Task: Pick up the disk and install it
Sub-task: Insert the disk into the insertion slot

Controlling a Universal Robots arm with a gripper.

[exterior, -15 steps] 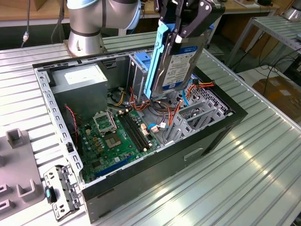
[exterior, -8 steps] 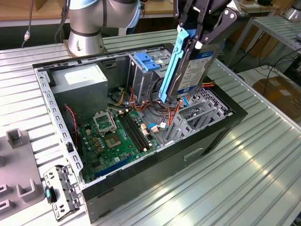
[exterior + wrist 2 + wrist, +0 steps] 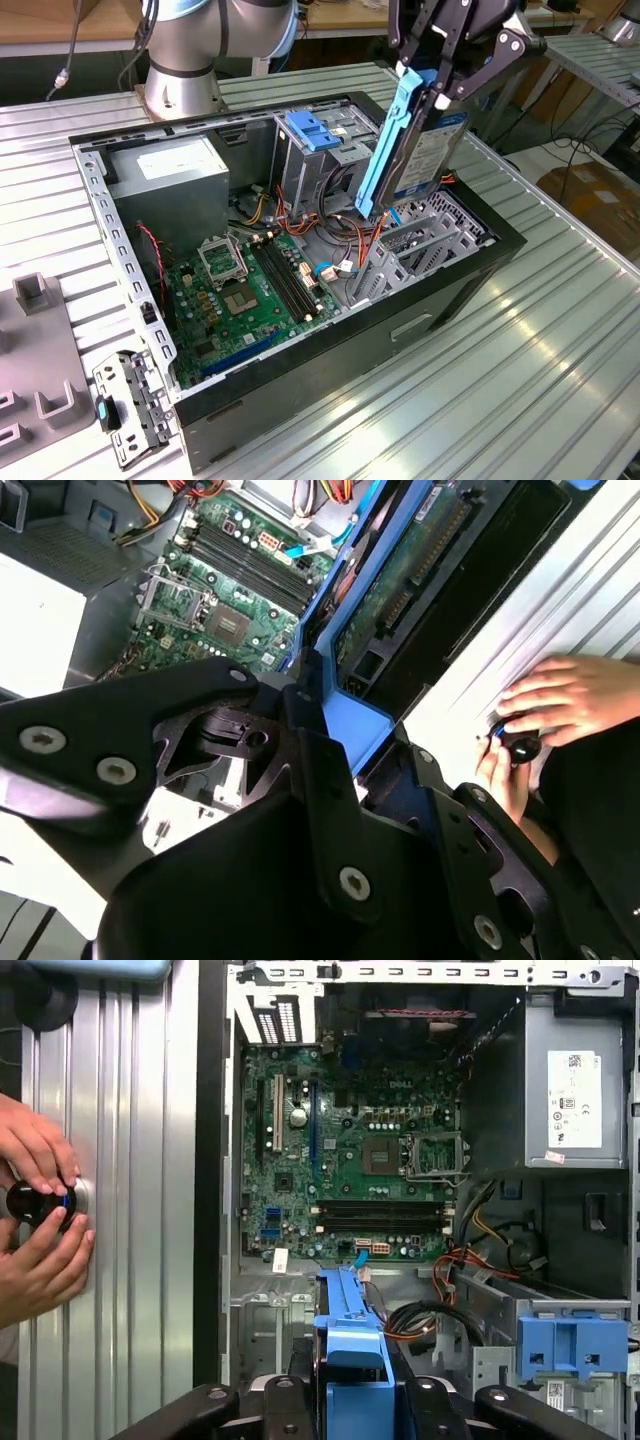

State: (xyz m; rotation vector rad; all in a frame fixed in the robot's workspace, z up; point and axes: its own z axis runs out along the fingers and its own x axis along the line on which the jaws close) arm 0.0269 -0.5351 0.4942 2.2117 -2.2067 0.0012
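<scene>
A ribbed metal counter (image 3: 560,330) runs across the room, with a cardboard box (image 3: 590,195) on the floor beyond its edge at the exterior view's right. On the counter an open black computer case (image 3: 300,420) lies on its side, and the pale base of the robot arm (image 3: 180,60) stands behind it. Inside the case are a grey power supply box (image 3: 165,170), a green circuit board (image 3: 250,290) and a grey drive cage topped by a blue latch (image 3: 315,130).

The disk (image 3: 425,160), silver in its blue frame, hangs steeply tilted over the end of the case at the exterior view's right. Its lower end is down among the grey metal bays; I cannot tell whether it touches them. The black gripper (image 3: 440,85) is clamped on its upper end.

A grey bracket (image 3: 130,405) lies on the counter by the near corner of the case. In the first wrist view a person's hands (image 3: 40,1210) rest on the counter beside the case, cupped around a small black knob (image 3: 35,1203).
</scene>
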